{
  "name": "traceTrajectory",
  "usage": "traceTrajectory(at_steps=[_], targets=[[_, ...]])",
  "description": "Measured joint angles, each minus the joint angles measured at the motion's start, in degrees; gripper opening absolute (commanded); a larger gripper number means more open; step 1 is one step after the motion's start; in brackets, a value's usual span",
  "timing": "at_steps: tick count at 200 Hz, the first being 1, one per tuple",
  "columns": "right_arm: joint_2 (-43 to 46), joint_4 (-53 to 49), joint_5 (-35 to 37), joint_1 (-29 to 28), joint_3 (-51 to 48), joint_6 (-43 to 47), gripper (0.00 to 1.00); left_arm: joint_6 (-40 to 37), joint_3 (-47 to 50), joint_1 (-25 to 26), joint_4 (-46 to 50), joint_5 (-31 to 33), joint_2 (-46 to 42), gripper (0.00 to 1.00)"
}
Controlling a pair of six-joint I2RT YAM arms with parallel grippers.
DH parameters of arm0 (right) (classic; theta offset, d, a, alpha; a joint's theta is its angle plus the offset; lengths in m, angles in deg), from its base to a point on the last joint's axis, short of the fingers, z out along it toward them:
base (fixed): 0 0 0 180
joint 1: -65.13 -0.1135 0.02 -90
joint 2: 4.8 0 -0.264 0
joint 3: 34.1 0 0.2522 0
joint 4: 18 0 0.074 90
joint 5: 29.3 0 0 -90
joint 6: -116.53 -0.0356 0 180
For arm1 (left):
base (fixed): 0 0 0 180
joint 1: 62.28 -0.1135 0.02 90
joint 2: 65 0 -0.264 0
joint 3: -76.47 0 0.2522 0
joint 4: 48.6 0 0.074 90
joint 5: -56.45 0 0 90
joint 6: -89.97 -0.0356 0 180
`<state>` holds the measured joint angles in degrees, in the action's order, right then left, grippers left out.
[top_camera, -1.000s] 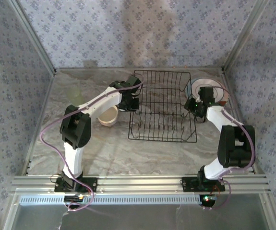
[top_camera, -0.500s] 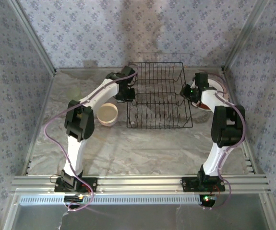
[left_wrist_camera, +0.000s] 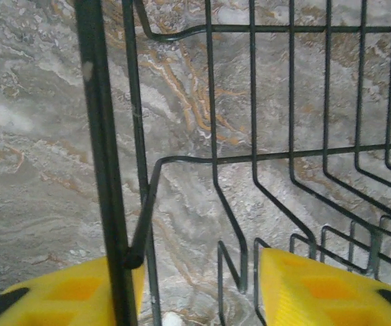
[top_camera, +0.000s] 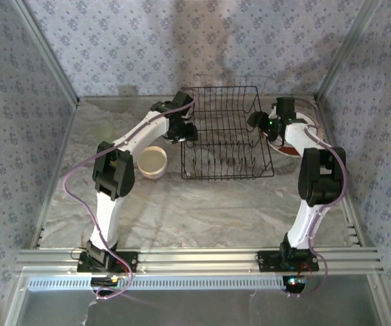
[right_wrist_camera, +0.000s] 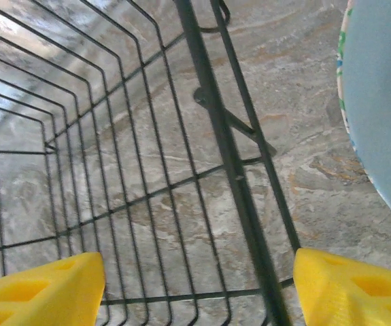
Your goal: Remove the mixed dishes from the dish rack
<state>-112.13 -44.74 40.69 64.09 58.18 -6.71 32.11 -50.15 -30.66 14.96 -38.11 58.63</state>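
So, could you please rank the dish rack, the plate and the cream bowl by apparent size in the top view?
1. dish rack, clearly largest.
2. plate, though the right arm hides part.
3. cream bowl, smallest.

I see a marbled grey-and-tan bench point(top_camera: 202, 210) across the middle of the top view. Pale blue flower-patterned walls point(top_camera: 147, 47) close it in at the back and on both sides. A ribbed aluminium rail point(top_camera: 202, 258) runs along the lower edge, and slanting metal posts point(top_camera: 44, 47) rise in the upper corners.
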Motion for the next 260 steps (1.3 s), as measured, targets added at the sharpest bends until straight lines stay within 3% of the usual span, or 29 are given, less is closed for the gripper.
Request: traceTrajectory(at_steps=[35, 101, 144, 178, 205, 260], targets=[[5.4, 1.1, -0.5, 0.6, -1.8, -0.4, 1.0, -1.1, 0.4, 0.0, -0.7, 0.2, -4.6, 0.74], [15.3, 2.5, 0.6, 0.7, -8.0, -0.5, 1.0, -4.0, 11.0, 0.2, -5.0, 3.9, -22.8, 0.99], [28.9, 1.7, 5.0, -1.0, -15.2, 1.8, 1.0, -6.7, 24.8, 0.0, -9.5, 9.3, -37.5, 0.99], [39.0, 0.7, 11.4, -3.2, -20.2, 4.7, 1.0, -9.5, 38.2, -1.0, -16.1, 17.1, -51.6, 0.99], [47.0, 0.4, 17.9, -4.8, -26.8, 7.1, 1.0, -11.2, 48.6, -6.1, -21.4, 21.0, -60.3, 0.99], [57.9, 6.0, 25.9, -4.6, -42.0, 12.5, 1.0, -17.2, 73.0, -14.5, -38.9, 26.8, -68.8, 0.99]])
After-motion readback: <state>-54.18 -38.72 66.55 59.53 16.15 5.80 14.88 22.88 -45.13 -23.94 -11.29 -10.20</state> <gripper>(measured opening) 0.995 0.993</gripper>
